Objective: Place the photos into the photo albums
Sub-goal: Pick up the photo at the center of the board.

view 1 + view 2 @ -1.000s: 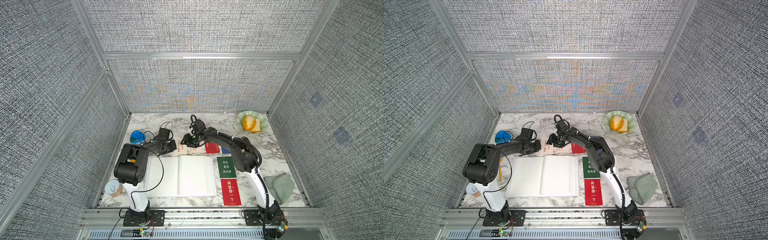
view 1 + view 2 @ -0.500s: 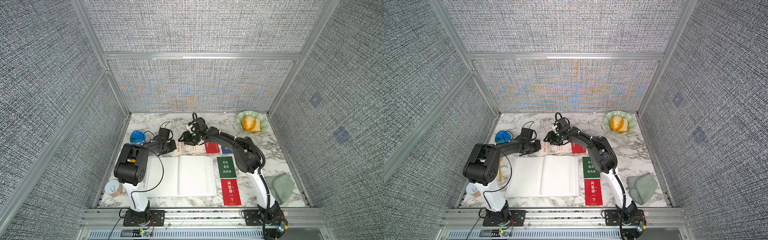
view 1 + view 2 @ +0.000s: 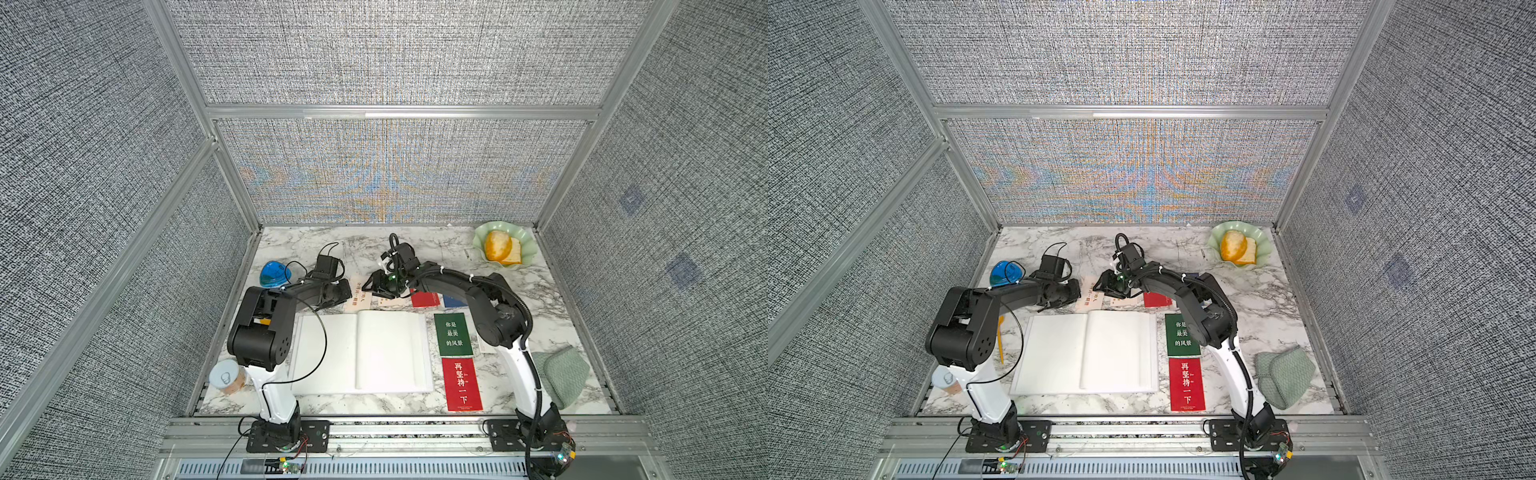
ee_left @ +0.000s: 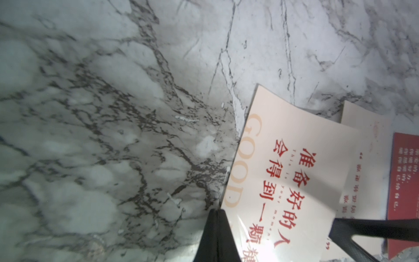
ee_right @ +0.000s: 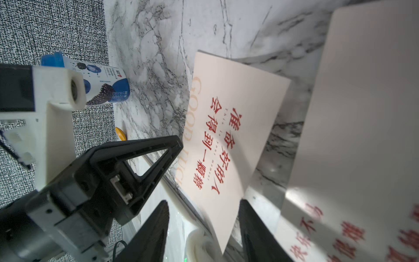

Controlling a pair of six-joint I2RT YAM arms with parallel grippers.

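Since a card lying flat offers no edge to grab, the left fingers (image 4: 215, 238) clench the Good Luck card (image 5: 231, 127) by one side, tilting it off the table (image 3: 415, 245) just beyond the open album (image 3: 361, 353), seemingly so the parted right fingers (image 5: 254, 231) can straddle its corner.

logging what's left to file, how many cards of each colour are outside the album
cream cards: 2, counting the good luck card
red cards: 2
green card: 1
blue card: 1
total: 6 in clear view; a pale edge by the green card may be a seventh, too hidden to tell
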